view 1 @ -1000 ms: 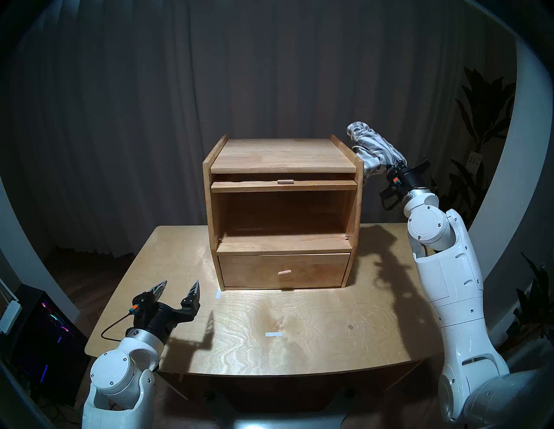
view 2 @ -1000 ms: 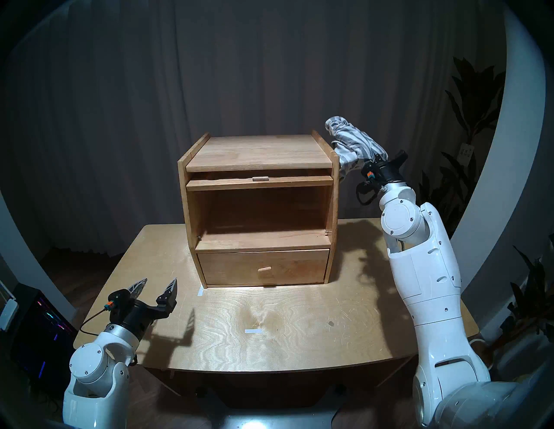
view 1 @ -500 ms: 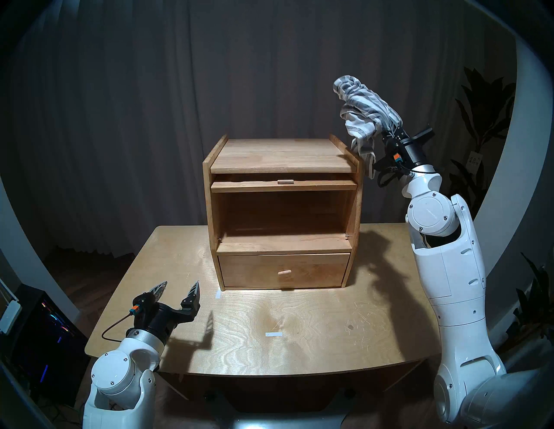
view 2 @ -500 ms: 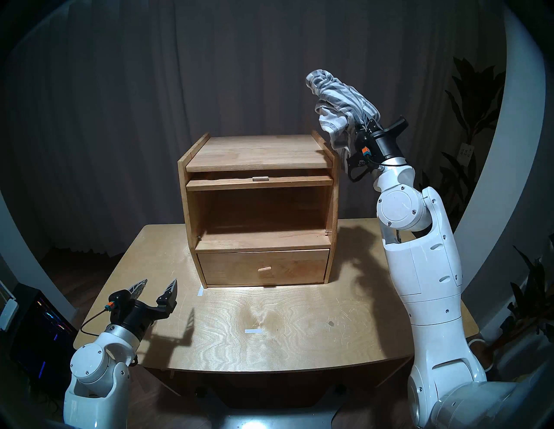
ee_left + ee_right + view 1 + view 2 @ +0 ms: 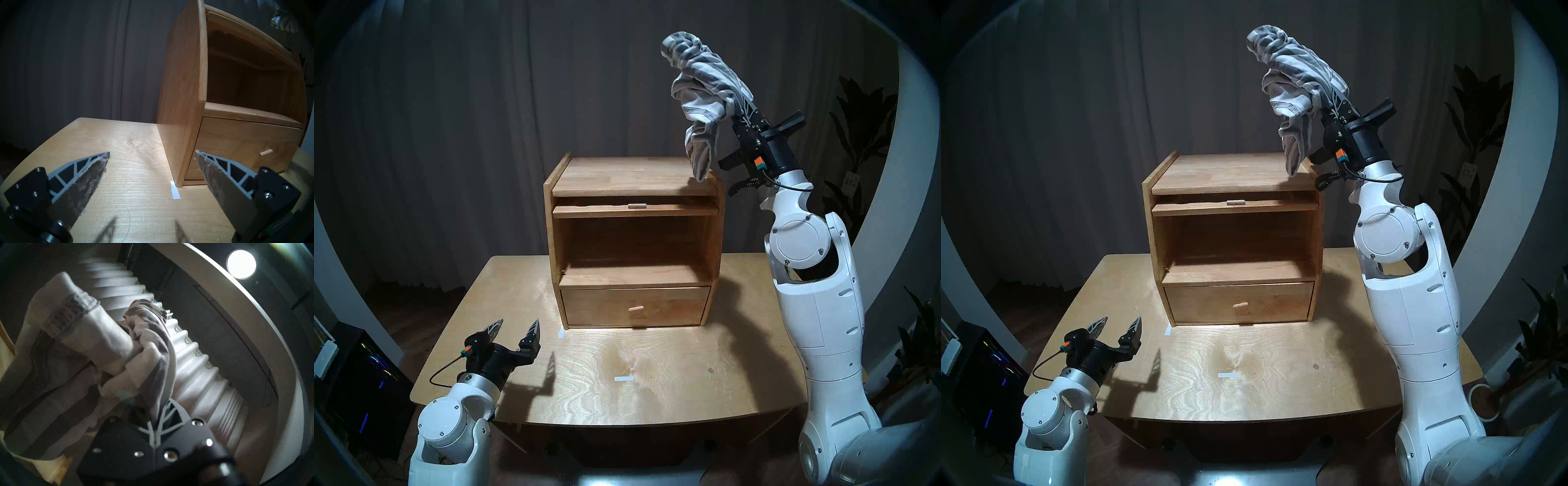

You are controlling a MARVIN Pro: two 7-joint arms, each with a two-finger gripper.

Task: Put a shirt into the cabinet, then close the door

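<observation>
The striped grey-and-white shirt (image 5: 704, 88) hangs bunched in the air above the cabinet's (image 5: 633, 237) top right corner, its lowest fold dangling just over the right side rail (whether cloth touches wood cannot be told). The right end effector (image 5: 746, 105) is clenched on the shirt, angled upward and toward the left, its fingers pressed together with fabric draped over them in the right wrist view. Below, the cabinet stands toward the worktop's (image 5: 653, 383) far edge, its large compartment (image 5: 634, 242) open and bare; the door (image 5: 634, 210) lies lifted flat under the top board, peg handle facing out. The drawer (image 5: 634, 307) beneath is pushed in. Near the worktop's front left corner, the left end effector (image 5: 517, 327) hovers released, fingers spread wide, pointing toward the cabinet's left front corner, where a strip of white tape (image 5: 175, 190) marks the surface.
</observation>
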